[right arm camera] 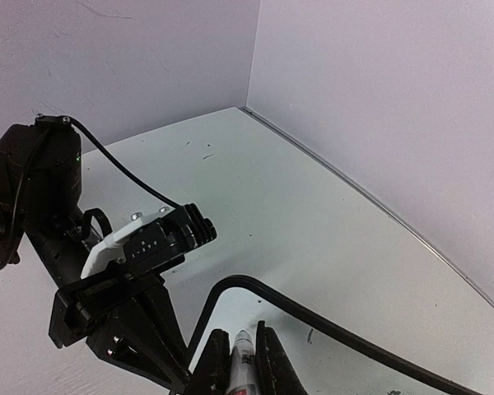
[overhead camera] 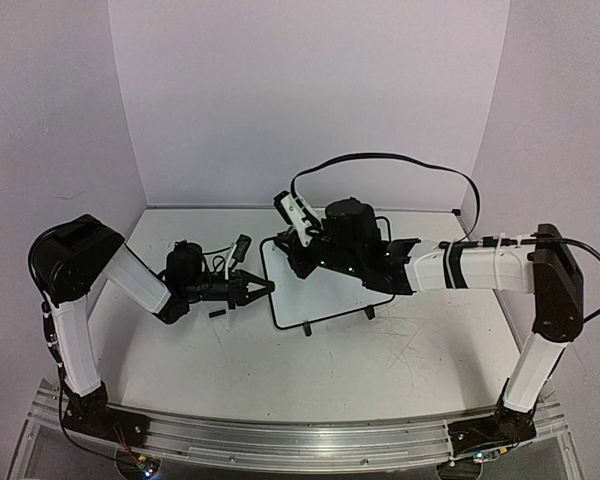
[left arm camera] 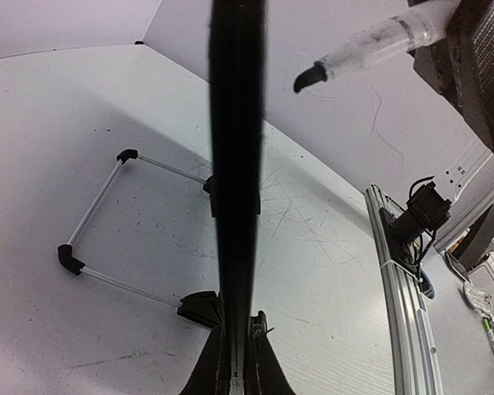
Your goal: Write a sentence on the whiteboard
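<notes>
Whiteboard (overhead camera: pixel 325 300) stands on the table (overhead camera: pixel 280 390) right at the tip of the left gripper (overhead camera: pixel 265 288) and below the right one. Its two small black feet (overhead camera: pixel 308 328) rest on the tabletop along its lower edge. How steeply it leans I cannot tell. In the top view its face shows plain white.

The left gripper is pressed together on the left edge of the board. In its own wrist view this edge runs as a black strip straight up from between the fingers (left arm camera: pixel 267 366). The right gripper (right arm camera: pixel 241 339) hangs near the upper left corner of the board and pinches a marker (left arm camera: pixel 379 41). The dark tip points toward the board, but I cannot tell whether it touches.

The table is white and matte, with many thin grey scratches, most of them on the near side of the right arm. A small dark piece (overhead camera: pixel 216 313) lies just beside the left gripper and is too small to name. An aluminium rail (overhead camera: pixel 310 440) runs along the near edge, behind both grippers. Pale lilac walls (overhead camera: pixel 310 100) close the table beyond the grippers and on both sides. A black cable (overhead camera: pixel 380 157) makes an arc above the right gripper.
</notes>
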You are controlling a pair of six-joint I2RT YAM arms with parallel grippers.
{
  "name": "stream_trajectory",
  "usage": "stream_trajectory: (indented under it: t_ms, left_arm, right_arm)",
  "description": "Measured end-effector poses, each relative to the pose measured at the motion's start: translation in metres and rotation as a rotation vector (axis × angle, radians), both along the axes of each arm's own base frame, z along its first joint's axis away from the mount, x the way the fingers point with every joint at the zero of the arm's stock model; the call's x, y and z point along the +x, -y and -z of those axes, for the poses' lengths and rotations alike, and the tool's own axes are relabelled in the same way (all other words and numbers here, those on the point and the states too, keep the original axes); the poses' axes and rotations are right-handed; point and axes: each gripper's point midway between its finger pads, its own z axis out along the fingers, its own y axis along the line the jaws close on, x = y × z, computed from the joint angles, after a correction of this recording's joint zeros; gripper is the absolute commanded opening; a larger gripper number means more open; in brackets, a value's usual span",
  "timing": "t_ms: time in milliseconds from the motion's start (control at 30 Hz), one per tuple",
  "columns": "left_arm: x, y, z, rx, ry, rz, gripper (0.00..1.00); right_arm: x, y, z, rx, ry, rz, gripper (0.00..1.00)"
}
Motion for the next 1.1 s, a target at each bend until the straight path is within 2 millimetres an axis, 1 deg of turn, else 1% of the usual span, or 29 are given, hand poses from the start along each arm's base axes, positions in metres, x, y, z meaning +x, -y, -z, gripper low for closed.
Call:
stream_trajectory:
  t_ms: [533, 667, 833, 1100]
  left_arm:
    - [-0.001, 0.004, -0.001, 0.013, 0.010, -0.017, 0.00]
    - [-0.001, 0.004, -0.001, 0.016, 0.014, -0.016, 0.00]
    - [0.000, 0.003, 0.000, 0.022, 0.009, -0.025, 0.00]
    - [0.001, 0.003, 0.000, 0.024, 0.009, -0.029, 0.00]
  right_arm:
    - [-0.001, -0.002, -0.002, 0.004, 0.002, -0.004, 0.00]
    - [0.001, -0.005, 0.001, 0.002, 0.001, -0.004, 0.00]
    - [0.003, -0.007, 0.010, -0.010, -0.008, -0.004, 0.00]
    - [0.006, -0.005, 0.010, -0.014, -0.001, 0.021, 0.00]
